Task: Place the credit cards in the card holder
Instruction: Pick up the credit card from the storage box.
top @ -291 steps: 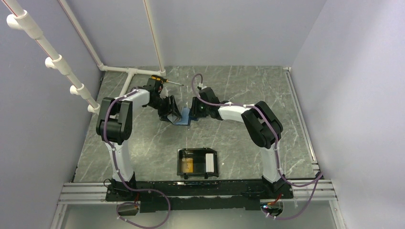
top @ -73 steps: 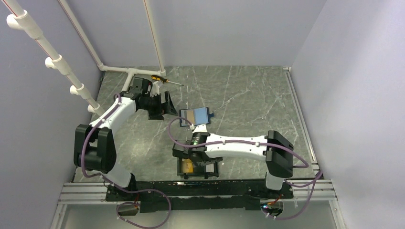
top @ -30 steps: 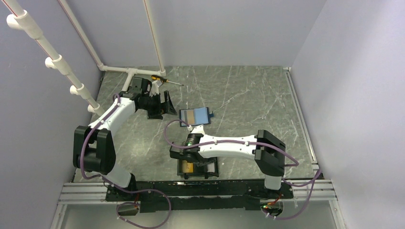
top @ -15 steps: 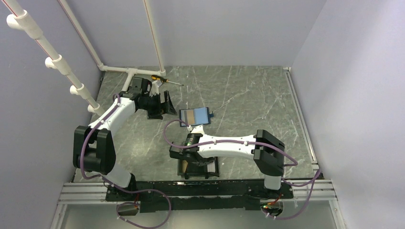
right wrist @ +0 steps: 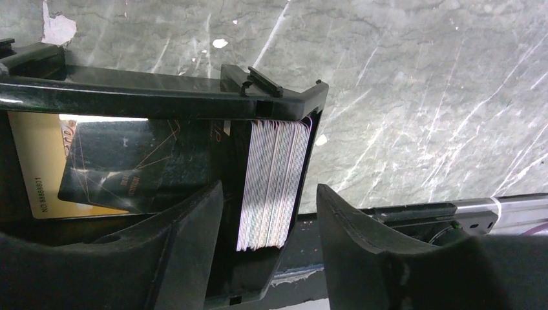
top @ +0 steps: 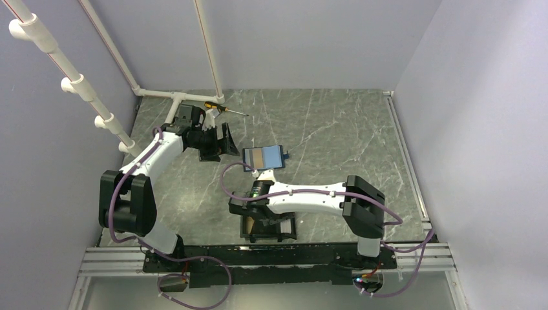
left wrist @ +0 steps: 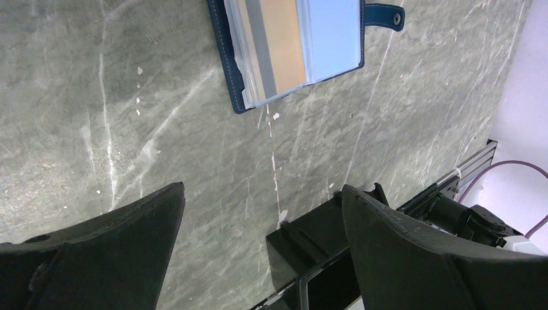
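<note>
Marbled desk [top: 336,129] held the card holder [right wrist: 161,87]; low over it, for a flat drop, hung the right gripper [right wrist: 268,190], parted and empty, several cards inside (another in the blue wallet [left wrist: 323,39], near the spread-open left gripper [left wrist: 262,190]).

A grey marble-veined table [top: 336,129] stands boxed in by plain lilac walls [top: 304,45] behind and beside it. White pipes [top: 208,51] rise from its far left corner; a metal rail [top: 110,261] lines its near edge.
</note>
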Controlling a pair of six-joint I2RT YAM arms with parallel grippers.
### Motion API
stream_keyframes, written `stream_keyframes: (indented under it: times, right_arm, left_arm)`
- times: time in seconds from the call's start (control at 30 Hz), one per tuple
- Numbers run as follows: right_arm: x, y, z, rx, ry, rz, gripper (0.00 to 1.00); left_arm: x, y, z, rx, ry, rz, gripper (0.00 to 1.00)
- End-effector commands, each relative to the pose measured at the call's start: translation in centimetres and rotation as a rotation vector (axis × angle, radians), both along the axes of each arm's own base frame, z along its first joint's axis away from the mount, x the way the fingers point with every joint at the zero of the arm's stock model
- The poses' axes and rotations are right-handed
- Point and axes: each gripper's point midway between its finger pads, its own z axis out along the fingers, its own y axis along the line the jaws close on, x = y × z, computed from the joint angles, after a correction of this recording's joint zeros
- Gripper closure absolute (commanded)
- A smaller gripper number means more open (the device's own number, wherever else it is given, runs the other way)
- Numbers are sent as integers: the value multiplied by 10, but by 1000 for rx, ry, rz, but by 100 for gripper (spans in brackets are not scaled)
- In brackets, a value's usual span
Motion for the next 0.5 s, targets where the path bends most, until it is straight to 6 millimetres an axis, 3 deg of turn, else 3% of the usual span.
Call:
stream_keyframes:
  times: [0.0,0.3,0.47]
  right_arm:
    - [4,1,-7,-11,-16,-9,41]
    - [4,-2,-17,-52,-6,-10,36]
    - [2,-12,-16,-87,-8,-32,40]
  left_arm:
    - [0,-1,7,0,-45,-36,3]
    - [-1,-1,9,-3,-49,-39,3]
    - [-1,-1,10,-3,-52,-39,3]
